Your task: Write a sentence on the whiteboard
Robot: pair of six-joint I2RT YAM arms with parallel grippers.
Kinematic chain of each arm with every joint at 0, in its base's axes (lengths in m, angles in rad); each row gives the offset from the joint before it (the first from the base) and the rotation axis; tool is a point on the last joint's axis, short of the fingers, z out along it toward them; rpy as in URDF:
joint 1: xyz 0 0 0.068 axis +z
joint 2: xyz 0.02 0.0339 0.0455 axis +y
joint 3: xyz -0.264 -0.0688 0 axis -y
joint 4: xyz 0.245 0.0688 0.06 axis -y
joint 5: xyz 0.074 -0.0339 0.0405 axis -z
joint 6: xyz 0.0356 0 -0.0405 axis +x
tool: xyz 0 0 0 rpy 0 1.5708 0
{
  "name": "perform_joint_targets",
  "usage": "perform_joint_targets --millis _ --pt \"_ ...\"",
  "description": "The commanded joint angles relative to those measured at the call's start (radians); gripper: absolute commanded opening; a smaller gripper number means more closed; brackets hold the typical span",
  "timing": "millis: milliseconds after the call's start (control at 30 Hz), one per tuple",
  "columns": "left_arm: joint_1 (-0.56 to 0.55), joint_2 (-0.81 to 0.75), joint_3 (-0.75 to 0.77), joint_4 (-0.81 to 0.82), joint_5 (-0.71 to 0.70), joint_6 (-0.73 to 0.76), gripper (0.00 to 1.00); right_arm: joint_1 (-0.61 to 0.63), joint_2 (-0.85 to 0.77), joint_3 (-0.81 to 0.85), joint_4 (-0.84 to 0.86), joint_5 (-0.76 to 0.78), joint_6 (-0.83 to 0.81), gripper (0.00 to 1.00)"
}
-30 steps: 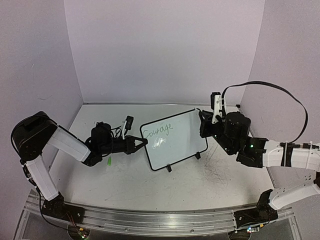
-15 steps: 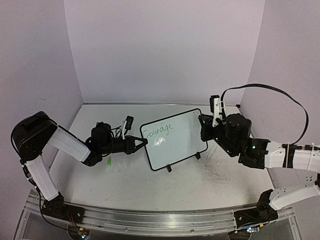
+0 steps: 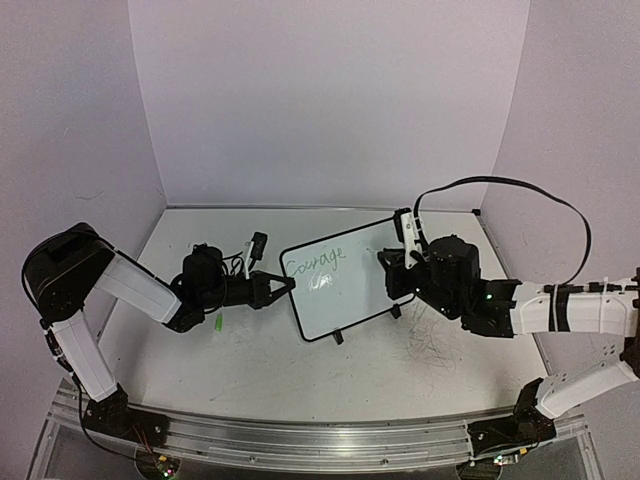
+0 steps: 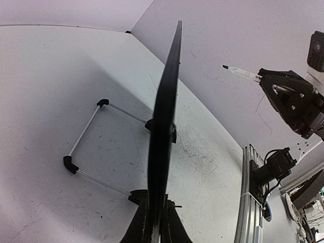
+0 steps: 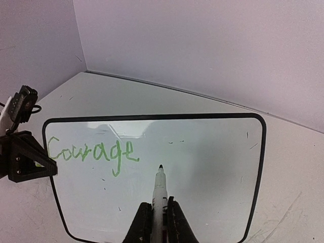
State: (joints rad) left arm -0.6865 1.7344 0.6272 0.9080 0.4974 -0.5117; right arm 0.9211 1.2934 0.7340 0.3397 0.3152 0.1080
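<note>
- Right hand (image 3: 392, 268) is moving left, now hanging in front of the whiteboard (image 3: 352, 296) at its right part, gripping a marker (image 5: 160, 188) tightly.
- Left hand (image 3: 281, 288) is clamping shut on the whiteboard's left edge.
- Whiteboard is standing mid-worktop (image 3: 250, 370), showing the green word (image 5: 93, 152) "Courage".

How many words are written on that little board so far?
1: a green "Courage" at the upper left of the whiteboard, as the right wrist view shows it. The marker hides only a thin strip.
</note>
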Motion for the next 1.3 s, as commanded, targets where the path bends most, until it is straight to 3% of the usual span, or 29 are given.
perform_joint_targets --millis 0,567,1067,1267 --pt "0.004 -0.02 0.021 -0.068 -0.024 0.015 0.07 0.001 0.016 0.039 0.026 -0.014 0.015 0.0" --pt "0.004 -0.01 0.022 -0.075 -0.03 0.033 0.0 -0.041 0.122 0.123 0.032 -0.028 -0.038 0.0" --pt "0.004 -0.013 0.014 -0.088 -0.019 0.044 0.0 -0.053 0.205 0.184 0.094 -0.088 -0.065 0.0" --pt "0.004 -0.012 0.016 -0.089 -0.021 0.05 0.0 -0.052 0.219 0.192 0.09 -0.029 -0.065 0.0"
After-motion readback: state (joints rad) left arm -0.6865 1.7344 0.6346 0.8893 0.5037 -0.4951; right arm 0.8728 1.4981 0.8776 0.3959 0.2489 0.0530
